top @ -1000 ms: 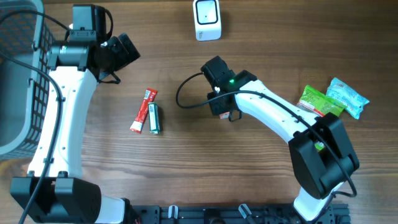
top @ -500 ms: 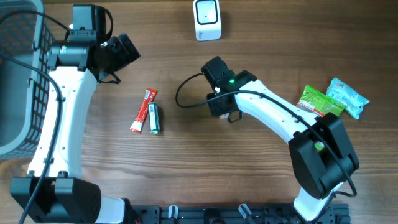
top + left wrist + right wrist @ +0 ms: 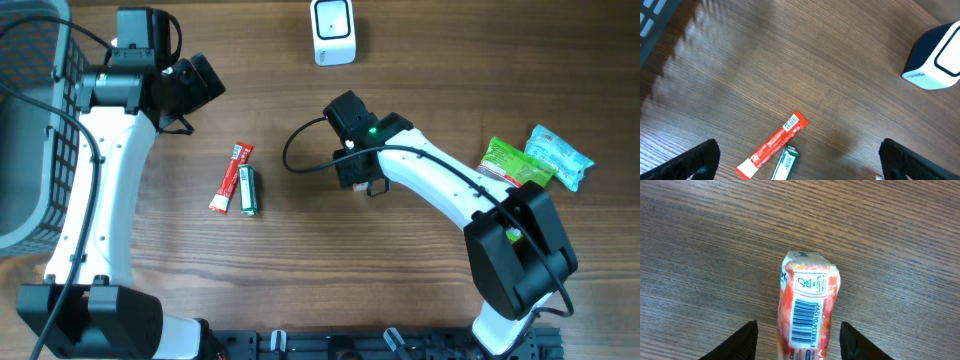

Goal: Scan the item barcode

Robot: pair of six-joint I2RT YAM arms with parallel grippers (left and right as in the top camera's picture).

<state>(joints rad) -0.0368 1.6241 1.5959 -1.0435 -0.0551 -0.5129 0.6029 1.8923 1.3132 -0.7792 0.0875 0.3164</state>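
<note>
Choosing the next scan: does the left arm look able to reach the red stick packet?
Likely yes: red stick packet lies uncovered before the open left gripper, a green packet beside it.

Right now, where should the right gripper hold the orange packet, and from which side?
Take the orange packet by its long edges, right gripper coming from above. It lies flat, barcode up, lengthwise between the fingers; side contact should leave the barcode clear.
</note>
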